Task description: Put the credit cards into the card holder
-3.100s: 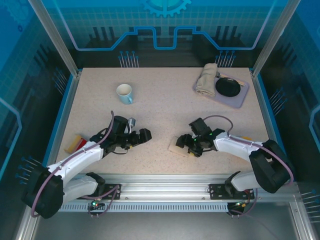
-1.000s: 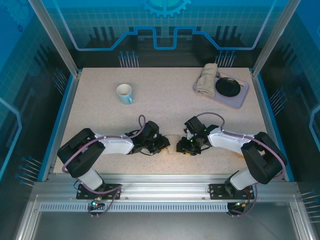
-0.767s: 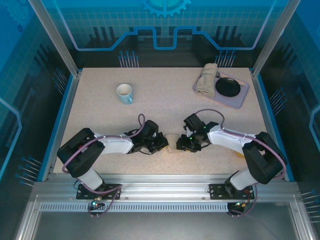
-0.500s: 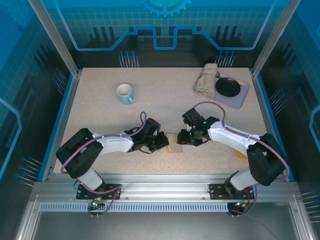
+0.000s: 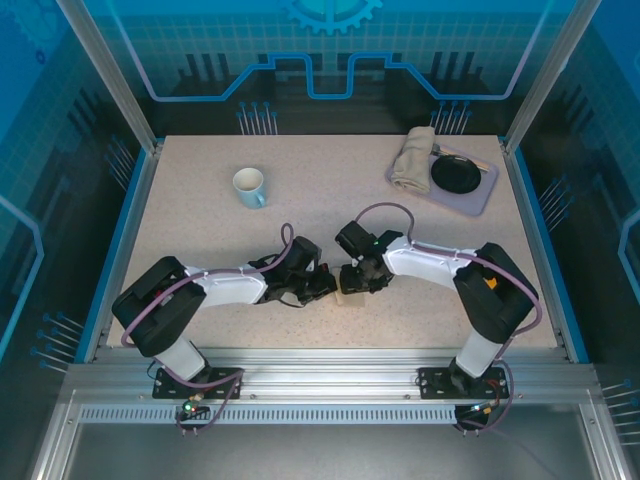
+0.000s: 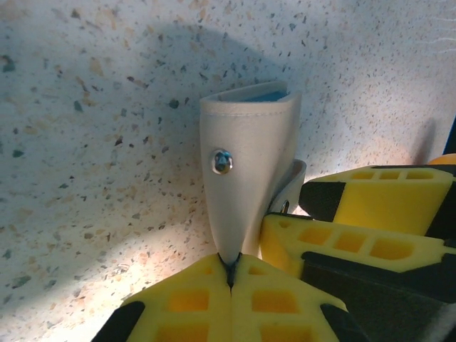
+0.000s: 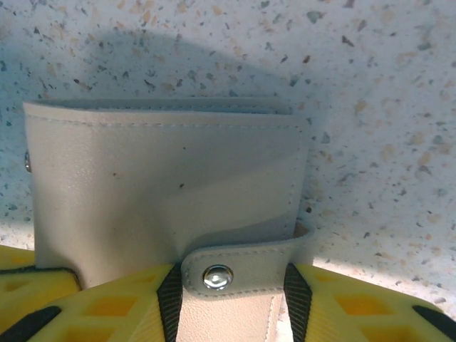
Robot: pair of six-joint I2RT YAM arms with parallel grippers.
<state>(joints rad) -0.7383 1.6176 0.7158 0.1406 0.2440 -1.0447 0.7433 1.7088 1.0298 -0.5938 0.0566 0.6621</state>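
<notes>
Moved: right tool [image 5: 356, 277] shifted left to the flat beige leather-like card holder [image 7: 164, 185] | left tool [image 6: 229, 265]: closed, pinching holder's edge | right tool: jaws apart astride snap strap [image 7: 239, 274], grip cannot tell

Quick tally now: one card holder [image 5: 350, 296], just the one. Two claws in play, left claw [image 5: 326, 290] and right claw [image 5: 353, 278]. One mug [image 5: 249, 186], one tray [image 5: 478, 200], one folded cloth [image 5: 412, 160], one black dish [image 5: 456, 174]. Up close on the right wrist camera: one strap [image 7: 246, 262], two snap studs [image 7: 217, 276]. One worktop [image 5: 330, 200] under it all.
</notes>
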